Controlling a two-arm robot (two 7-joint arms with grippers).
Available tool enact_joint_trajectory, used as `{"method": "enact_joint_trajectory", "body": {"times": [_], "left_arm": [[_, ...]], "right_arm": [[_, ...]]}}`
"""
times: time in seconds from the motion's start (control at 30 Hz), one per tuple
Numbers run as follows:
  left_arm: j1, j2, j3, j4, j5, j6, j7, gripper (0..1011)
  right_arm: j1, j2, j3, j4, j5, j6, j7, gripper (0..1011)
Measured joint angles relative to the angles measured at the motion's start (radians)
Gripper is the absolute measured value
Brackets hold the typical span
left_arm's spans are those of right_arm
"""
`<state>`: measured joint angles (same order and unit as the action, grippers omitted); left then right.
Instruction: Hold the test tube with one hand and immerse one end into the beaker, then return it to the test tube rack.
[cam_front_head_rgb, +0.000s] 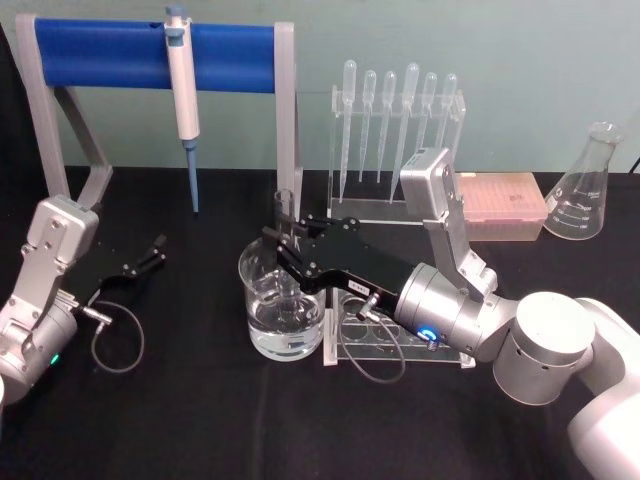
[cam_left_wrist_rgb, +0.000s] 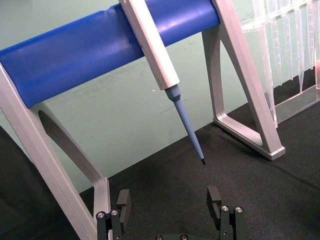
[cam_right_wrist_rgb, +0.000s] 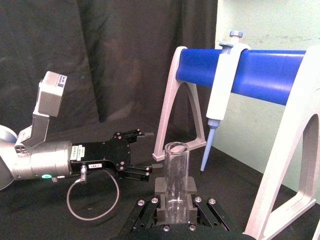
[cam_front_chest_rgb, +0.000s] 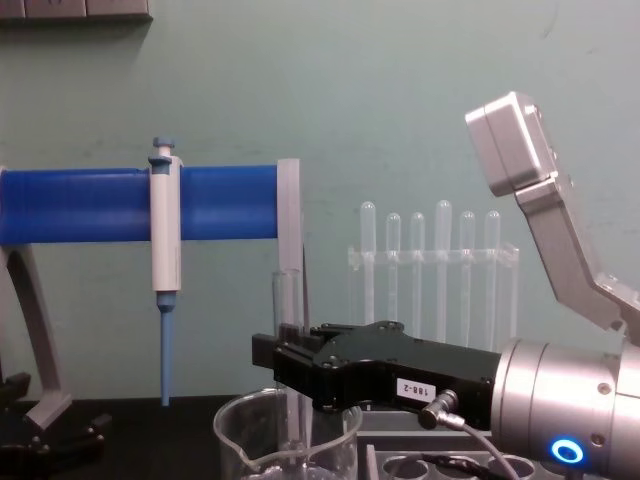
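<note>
Right claw (cam_front_head_rgb: 283, 250) sits directly over the beaker (cam_front_head_rgb: 262, 300), reaching in from the beaker's right side, black fingers clenched on the test tube (cam_front_head_rgb: 285, 210). Tube is upright, open rim up, well above the beaker's rim. Right wrist view: tube (cam_right_wrist_rgb: 176, 170) is pinched between the two pads, glass clear and apparently empty at the top. Chest view: tube (cam_front_chest_rgb: 287, 300) runs straight down past the claw (cam_front_chest_rgb: 285, 360) and its lower part drops inside the beaker's (cam_front_chest_rgb: 235, 430) rim. Cannot tell whether the round end meets the liquid. Beaker stands on the black table (cam_front_head_rgb: 200, 400), spout toward the robot, clear liquid in its lower part. Test tube rack (cam_front_head_rgb: 375, 340), clear with round holes, is just beside the beaker on its right, under the right arm. Left claw (cam_front_head_rgb: 152, 252) is parked well to the left of the beaker, low near the table, fingers released and spread with nothing between them, as the left wrist view (cam_left_wrist_rgb: 168, 196) also shows. Behind and left of the beaker is a blue stand (cam_front_head_rgb: 100, 50) with a white pipette (cam_front_head_rgb: 182, 90) hanging from it, blue tip down. Behind and right of the beaker is a row of bulb pipettes (cam_front_head_rgb: 395, 120) in a clear holder. Farther right of the beaker are a tip box (cam_front_head_rgb: 500, 205) and a glass flask (cam_front_head_rgb: 583, 190).
</note>
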<state>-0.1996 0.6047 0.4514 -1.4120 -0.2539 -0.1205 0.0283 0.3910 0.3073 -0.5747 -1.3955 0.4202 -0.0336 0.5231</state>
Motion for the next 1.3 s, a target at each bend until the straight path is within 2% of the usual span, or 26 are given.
{"method": "enact_joint_trajectory", "body": {"times": [1.3], "left_arm": [[0.0, 0.0, 0.0, 0.0, 0.0, 0.0, 0.0, 1000]], "right_arm": [[0.0, 0.0, 0.0, 0.0, 0.0, 0.0, 0.0, 225]]}}
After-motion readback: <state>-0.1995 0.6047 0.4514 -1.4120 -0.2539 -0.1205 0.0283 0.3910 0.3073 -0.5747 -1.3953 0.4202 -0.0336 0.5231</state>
